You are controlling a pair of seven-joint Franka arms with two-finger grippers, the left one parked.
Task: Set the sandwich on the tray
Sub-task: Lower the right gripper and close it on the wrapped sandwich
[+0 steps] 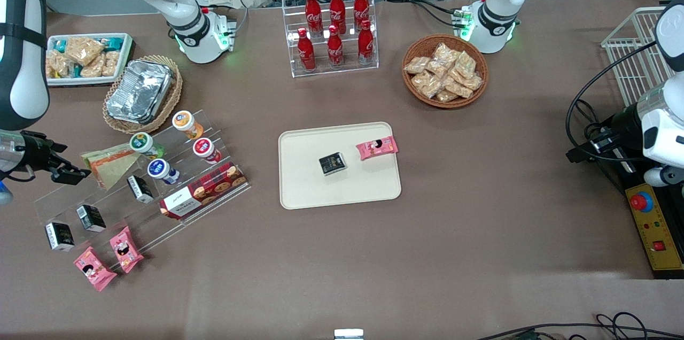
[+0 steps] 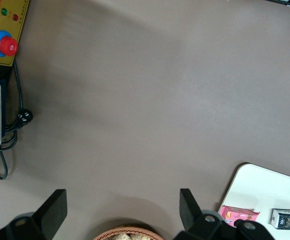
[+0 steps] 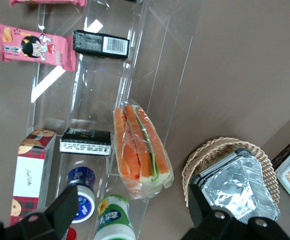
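The sandwich (image 1: 109,163), a clear-wrapped wedge with orange and green filling, lies on the top step of a clear acrylic stand (image 1: 139,195) toward the working arm's end of the table. In the right wrist view the sandwich (image 3: 140,147) lies just ahead of my open, empty gripper (image 3: 132,215). In the front view my gripper (image 1: 69,173) hangs beside the sandwich, apart from it. The cream tray (image 1: 310,179) lies mid-table and holds a black box (image 1: 332,163) and a pink packet (image 1: 377,147). The tray's corner also shows in the left wrist view (image 2: 264,185).
The stand also carries small cups (image 1: 143,143), black boxes (image 1: 91,217), pink packets (image 1: 125,249) and a red biscuit box (image 1: 206,190). A foil tray in a wicker basket (image 1: 140,91) and a white snack bin (image 1: 88,56) stand near the sandwich. A cola rack (image 1: 334,30) and a snack basket (image 1: 444,70) stand farther off.
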